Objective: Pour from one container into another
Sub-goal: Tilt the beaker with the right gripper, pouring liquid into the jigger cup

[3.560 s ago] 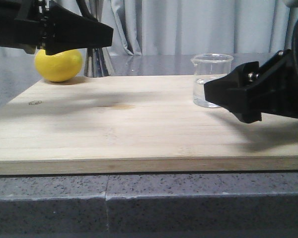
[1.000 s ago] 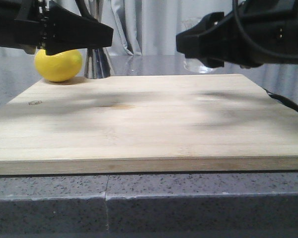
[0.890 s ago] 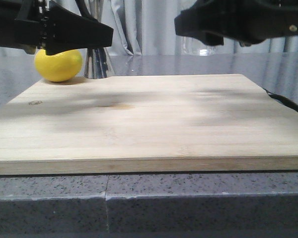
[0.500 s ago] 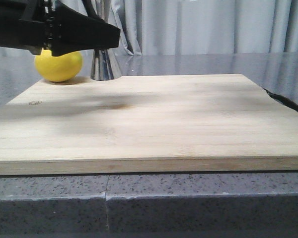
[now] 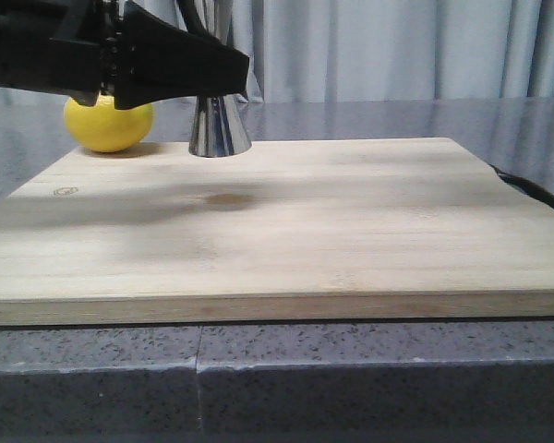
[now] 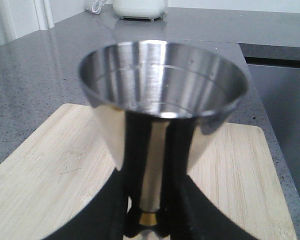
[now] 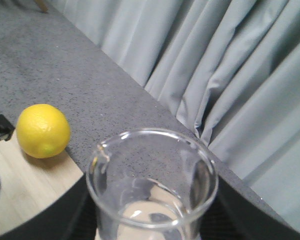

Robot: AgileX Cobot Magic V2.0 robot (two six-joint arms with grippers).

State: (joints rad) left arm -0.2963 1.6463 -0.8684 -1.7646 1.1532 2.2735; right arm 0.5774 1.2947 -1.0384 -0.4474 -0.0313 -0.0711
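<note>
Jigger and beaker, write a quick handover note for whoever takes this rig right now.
Left gripper: shut on the jigger at its waist, upright, base in the air above the board.
Right gripper: fingertips hidden, appears to hold the beaker aloft, upright, a little liquid inside; not in the front view.
Done: both containers picked up.
Left: bring the beaker over the jigger and pour.

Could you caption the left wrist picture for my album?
Left gripper holds the upright steel jigger by its waist above the board.
</note>
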